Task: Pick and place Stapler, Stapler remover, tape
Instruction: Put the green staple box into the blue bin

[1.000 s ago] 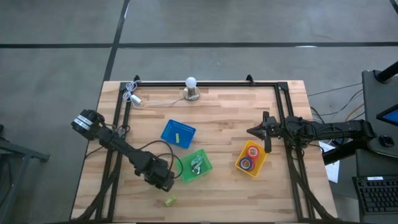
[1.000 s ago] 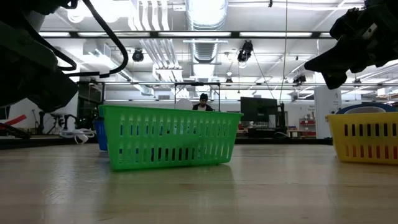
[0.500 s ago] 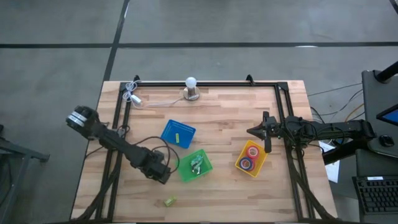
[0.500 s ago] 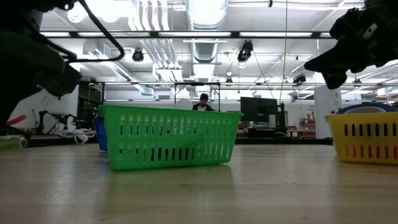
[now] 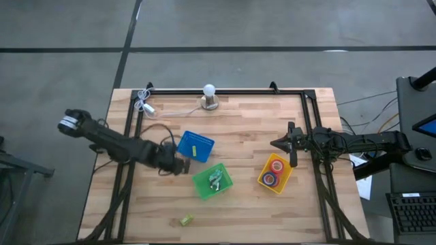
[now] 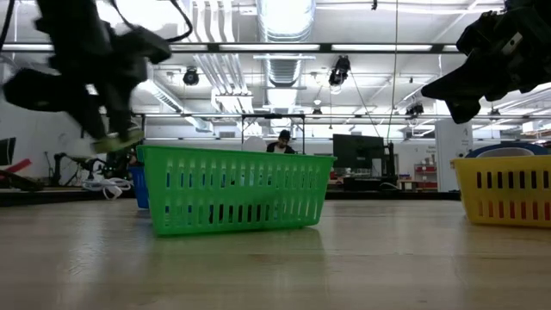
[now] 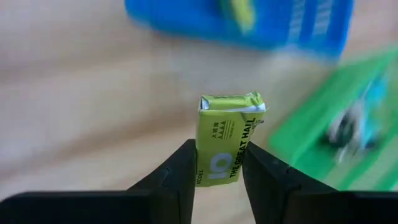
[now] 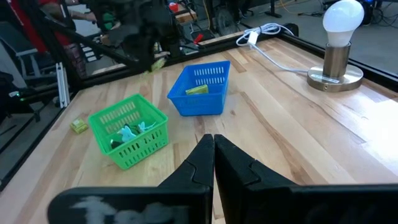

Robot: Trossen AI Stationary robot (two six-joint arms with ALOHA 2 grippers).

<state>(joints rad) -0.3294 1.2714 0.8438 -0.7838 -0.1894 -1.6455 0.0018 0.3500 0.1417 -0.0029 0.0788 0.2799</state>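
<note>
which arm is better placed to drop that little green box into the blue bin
Left. Its pincer is shut on the green box right beside the blue bin. The right pincer, shut and empty, sits near the yellow bin.

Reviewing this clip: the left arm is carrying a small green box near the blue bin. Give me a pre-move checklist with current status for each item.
1. Left gripper shut on the green box: ok.
2. Box above the blue bin: not ok, the gripper sits beside its left edge.
3. Blue bin has room: ok, one yellow-green item inside.
4. Right gripper clear of the path: ok, near the yellow bin.
5. Second green box left on the table: not ok.
</note>
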